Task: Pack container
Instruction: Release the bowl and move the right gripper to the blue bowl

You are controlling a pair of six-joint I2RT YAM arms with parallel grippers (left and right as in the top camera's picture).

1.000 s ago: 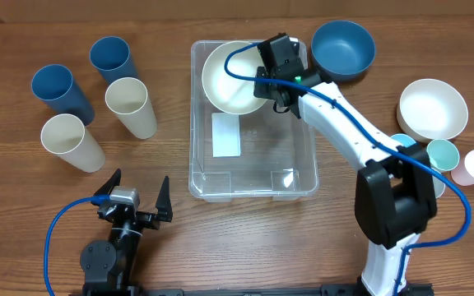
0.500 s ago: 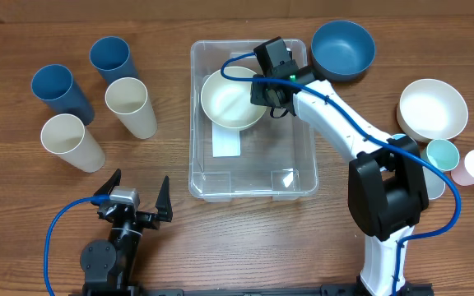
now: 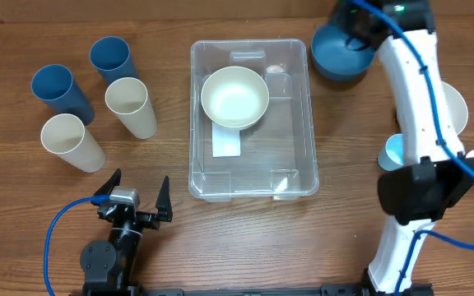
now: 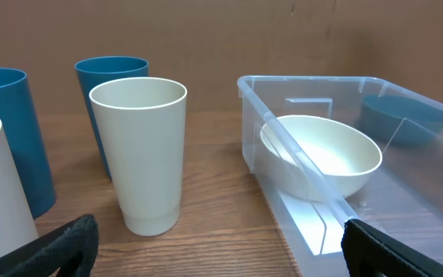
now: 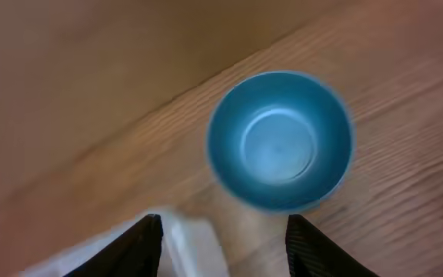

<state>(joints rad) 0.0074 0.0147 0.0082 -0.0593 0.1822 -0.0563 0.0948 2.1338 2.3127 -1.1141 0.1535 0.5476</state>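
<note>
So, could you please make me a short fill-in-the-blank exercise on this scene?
The cream bowl sits ____ the container.
The right claw, above the blue bowl, is ____.
Left of the container stand ____ cups.
Missing words: inside, open, four.

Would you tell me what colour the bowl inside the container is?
The bowl is cream; the overhead view shows it best.
</note>
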